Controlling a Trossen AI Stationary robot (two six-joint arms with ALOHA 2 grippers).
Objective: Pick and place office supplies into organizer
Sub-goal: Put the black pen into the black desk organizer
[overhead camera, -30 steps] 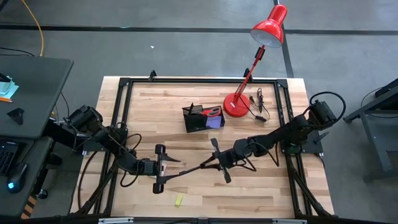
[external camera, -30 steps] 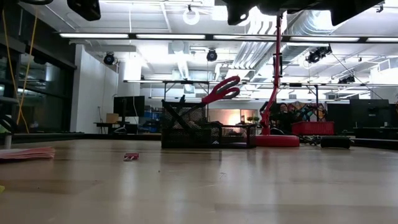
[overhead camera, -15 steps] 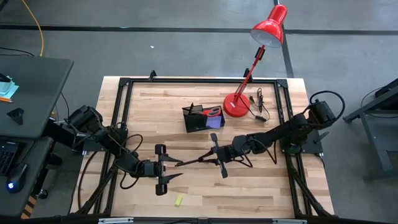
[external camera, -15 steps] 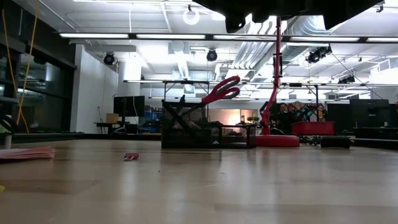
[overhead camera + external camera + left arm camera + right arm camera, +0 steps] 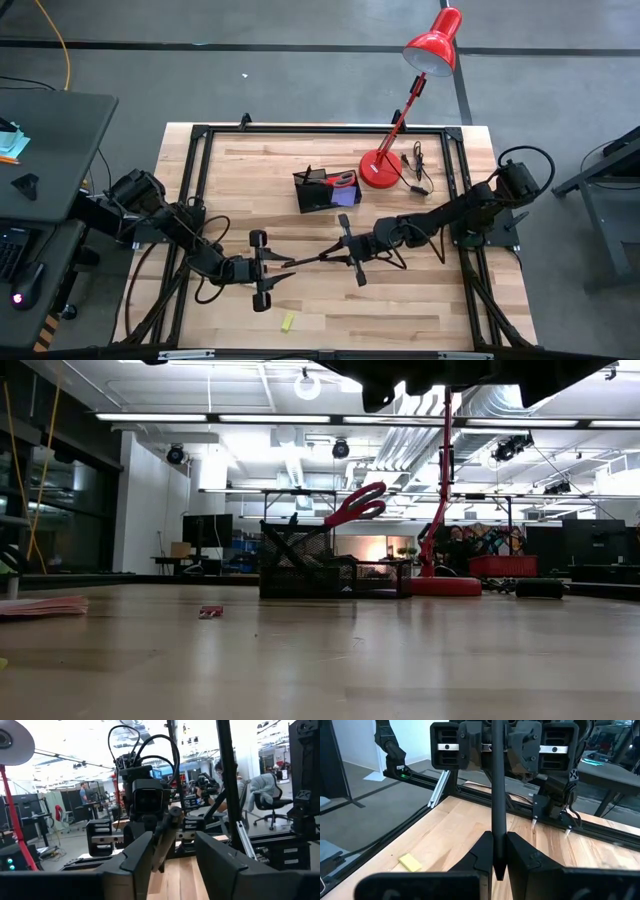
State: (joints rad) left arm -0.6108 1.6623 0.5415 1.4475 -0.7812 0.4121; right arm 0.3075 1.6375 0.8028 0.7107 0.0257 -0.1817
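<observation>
Slim black pen [image 5: 310, 259]: right gripper [image 5: 334, 254] fingers are clamping it; I'm narrowing left gripper [image 5: 272, 267] fingers off-centre around its free end.

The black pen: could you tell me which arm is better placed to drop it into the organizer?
Probably right: the right gripper is shut on the pen and nearer the organizer; the left gripper only flanks its tip.
</observation>
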